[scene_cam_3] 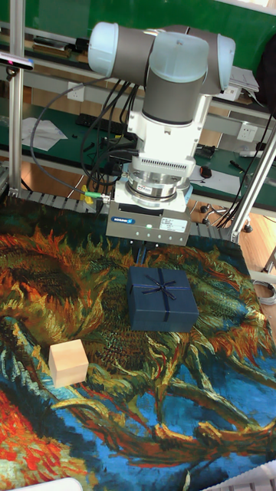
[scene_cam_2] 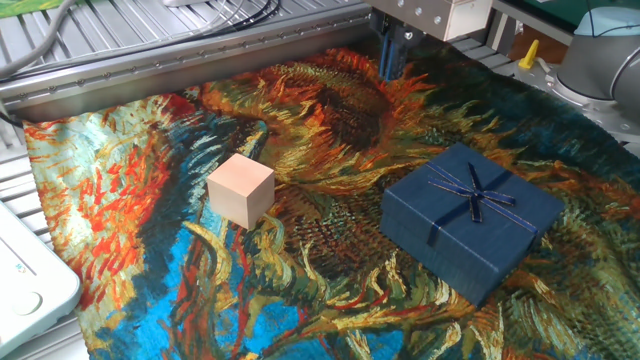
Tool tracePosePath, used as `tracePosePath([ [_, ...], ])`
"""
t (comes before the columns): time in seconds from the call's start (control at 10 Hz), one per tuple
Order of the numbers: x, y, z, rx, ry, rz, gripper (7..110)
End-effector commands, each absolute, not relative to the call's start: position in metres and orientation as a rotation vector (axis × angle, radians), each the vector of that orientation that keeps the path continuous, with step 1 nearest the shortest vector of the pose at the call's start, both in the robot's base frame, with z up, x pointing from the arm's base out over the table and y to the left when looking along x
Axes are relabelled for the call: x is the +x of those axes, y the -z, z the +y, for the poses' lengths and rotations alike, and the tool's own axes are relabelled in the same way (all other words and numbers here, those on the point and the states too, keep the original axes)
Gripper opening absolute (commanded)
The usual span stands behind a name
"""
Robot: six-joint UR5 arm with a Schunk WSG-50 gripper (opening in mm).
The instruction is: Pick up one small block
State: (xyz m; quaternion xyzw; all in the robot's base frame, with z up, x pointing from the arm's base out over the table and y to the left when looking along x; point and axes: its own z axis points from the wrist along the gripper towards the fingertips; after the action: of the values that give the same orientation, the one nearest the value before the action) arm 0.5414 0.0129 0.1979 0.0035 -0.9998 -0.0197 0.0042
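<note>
The small block (scene_cam_2: 240, 190) is a pale peach cube standing on the painted cloth, left of centre; it also shows in the tall fixed view (scene_cam_3: 67, 362) near the left edge. My gripper (scene_cam_2: 392, 55) hangs over the far side of the cloth, well away from the block and behind the blue box. Its two dark blue fingers are pressed together with nothing between them. In the tall fixed view the gripper (scene_cam_3: 142, 252) sits just behind the box, its fingertips partly hidden.
A flat dark-blue gift box (scene_cam_2: 470, 220) with a ribbon bow lies right of centre. A white device (scene_cam_2: 25, 275) sits at the lower left corner. A metal rail (scene_cam_2: 150, 75) borders the cloth's far edge. A sunflower-patterned cloth (scene_cam_2: 330, 300) covers the table.
</note>
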Motion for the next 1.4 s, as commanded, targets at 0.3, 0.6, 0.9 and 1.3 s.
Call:
tracePosePath([
  [0.3,0.5395,-0.1971,0.0123,0.033,0.052,-3.125,7],
  [0.6,0.5399,-0.1973,0.0133,0.023,0.059,-3.127,7],
  [0.9,0.54,-0.1978,0.013,0.011,0.059,-3.127,7],
  [1.3,0.5412,-0.197,0.0132,0.006,0.059,-3.131,7],
])
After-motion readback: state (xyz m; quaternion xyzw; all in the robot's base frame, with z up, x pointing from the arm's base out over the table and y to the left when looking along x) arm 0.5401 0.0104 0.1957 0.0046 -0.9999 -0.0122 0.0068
